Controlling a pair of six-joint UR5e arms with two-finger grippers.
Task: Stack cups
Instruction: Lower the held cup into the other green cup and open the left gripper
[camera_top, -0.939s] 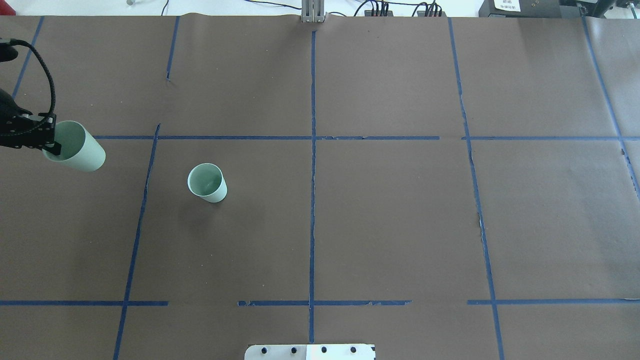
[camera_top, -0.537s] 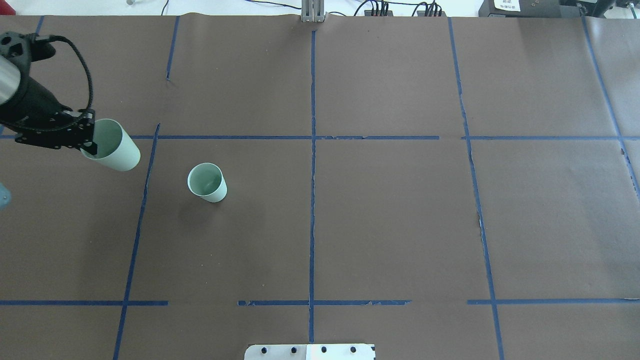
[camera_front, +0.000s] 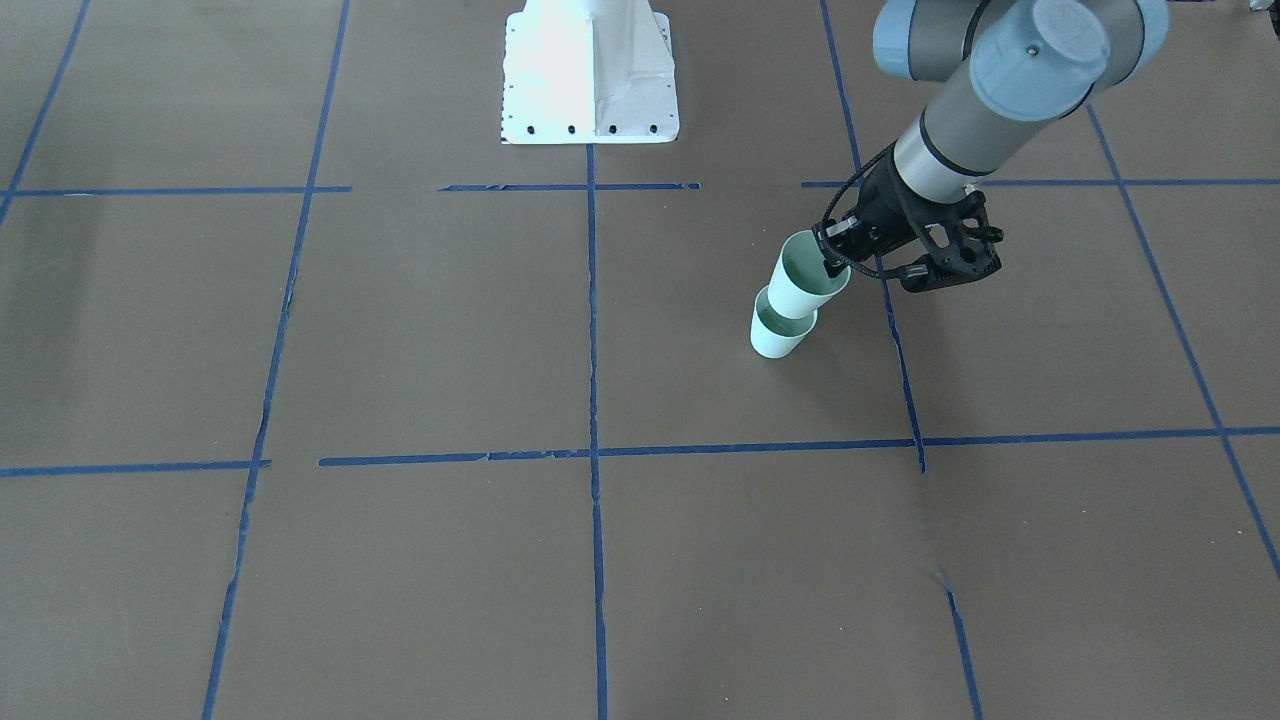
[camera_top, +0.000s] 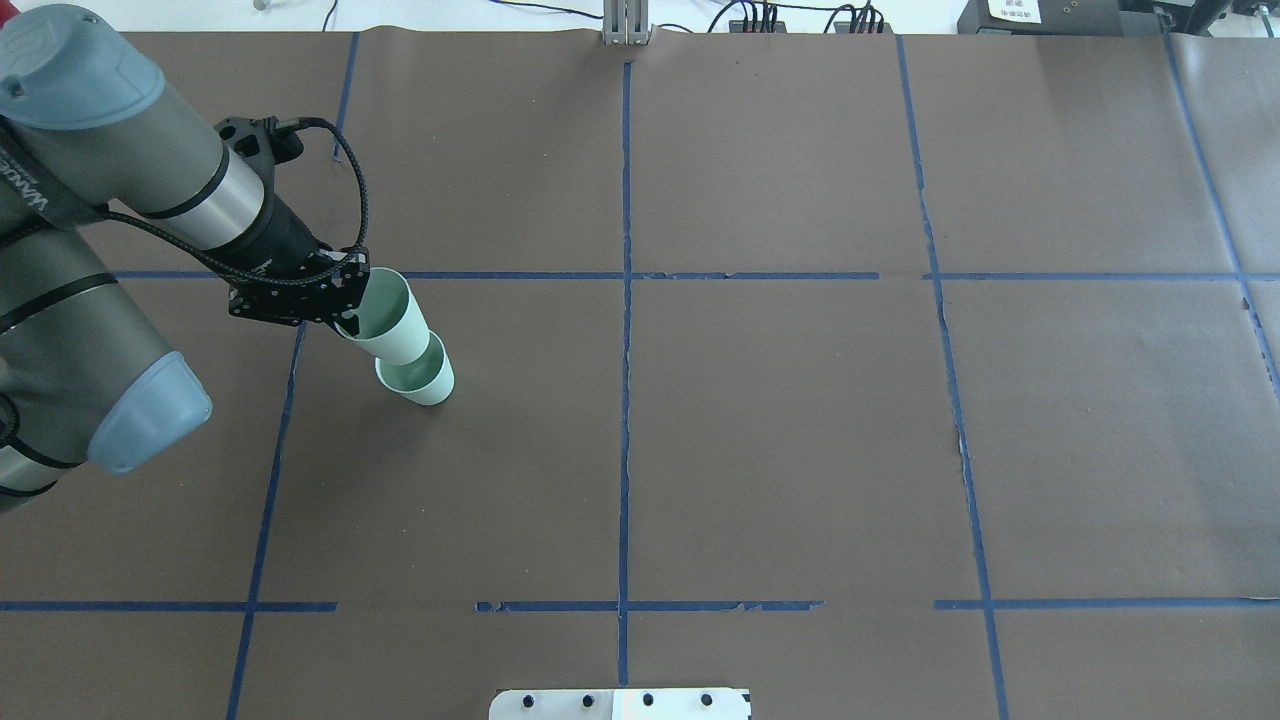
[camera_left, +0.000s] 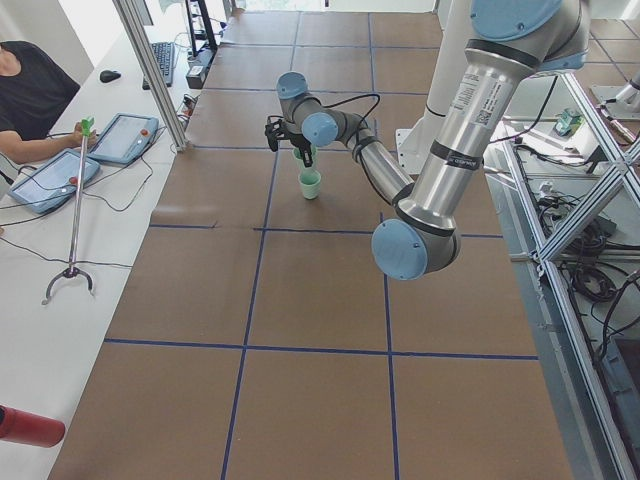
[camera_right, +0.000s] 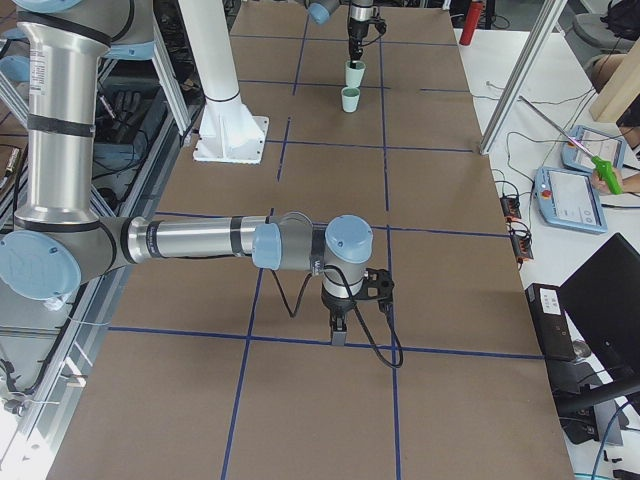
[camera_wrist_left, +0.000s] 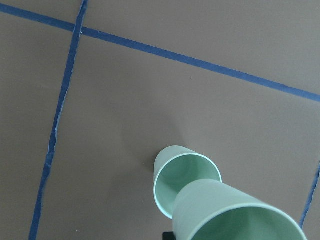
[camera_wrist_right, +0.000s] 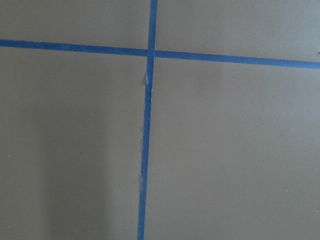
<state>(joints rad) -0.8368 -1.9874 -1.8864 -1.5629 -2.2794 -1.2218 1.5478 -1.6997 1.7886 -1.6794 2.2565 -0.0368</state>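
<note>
One mint-green cup (camera_top: 428, 381) stands upright on the brown paper, left of centre; it also shows in the front view (camera_front: 778, 338) and the left wrist view (camera_wrist_left: 176, 174). My left gripper (camera_top: 345, 305) is shut on the rim of the second cup (camera_top: 392, 322), which is tilted with its base just over the standing cup's mouth (camera_front: 803, 280) (camera_wrist_left: 235, 212). In the right side view the held cup (camera_right: 354, 72) hangs just above the standing one (camera_right: 350, 99). My right gripper (camera_right: 338, 335) points down at the paper far from the cups; I cannot tell whether it is open.
Blue tape lines (camera_top: 625, 300) divide the brown paper into squares. The white robot base plate (camera_front: 590, 75) sits at the robot's edge of the table. An operator (camera_left: 30, 90) with tablets (camera_left: 125, 135) sits beyond the far side.
My left gripper has carried the held cup to the right, from the table's left edge to just over the standing cup. The standing cup has not moved.
</note>
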